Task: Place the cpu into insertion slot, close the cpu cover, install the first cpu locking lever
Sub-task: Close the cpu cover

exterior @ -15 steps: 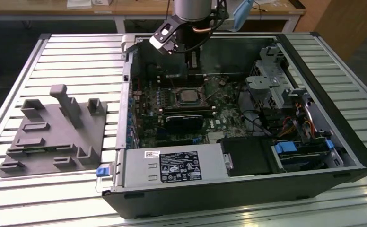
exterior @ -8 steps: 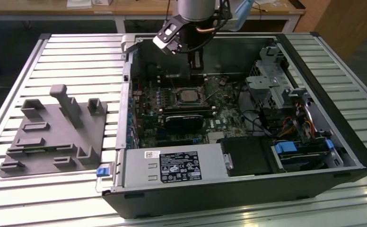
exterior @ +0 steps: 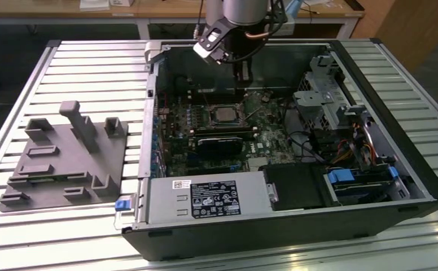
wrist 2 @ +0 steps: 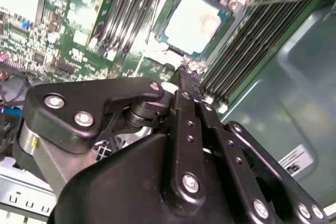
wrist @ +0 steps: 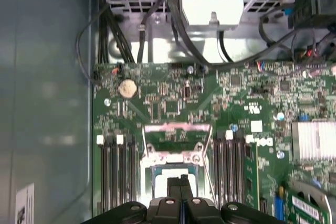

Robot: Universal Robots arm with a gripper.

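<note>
- One open computer case (exterior: pixel 279 240) on one slatted tabletop (exterior: pixel 91 62).
- One green circuit board (exterior: pixel 273 148) inside the case.
- One square socket (exterior: pixel 210 116), with one pale chip (wrist 2: pixel 195 22) in it.
- One thin metal cover frame (wrist: pixel 178 128) beside the socket.
- Two banks of long black slots in the first wrist view, one (wrist: pixel 118 177) on each side (wrist: pixel 231 171) of the socket.
- One round coin battery (wrist: pixel 127 88).
- One silver finned heatsink (wrist: pixel 314 140).
- One grey power box (exterior: pixel 204 200) with one label.
- One grey moulded block (exterior: pixel 61 164) on the tabletop.
- One robot arm (exterior: pixel 245 11) with one tool (exterior: pixel 239 76), which has two fingers (wrist: pixel 173 187).
</note>
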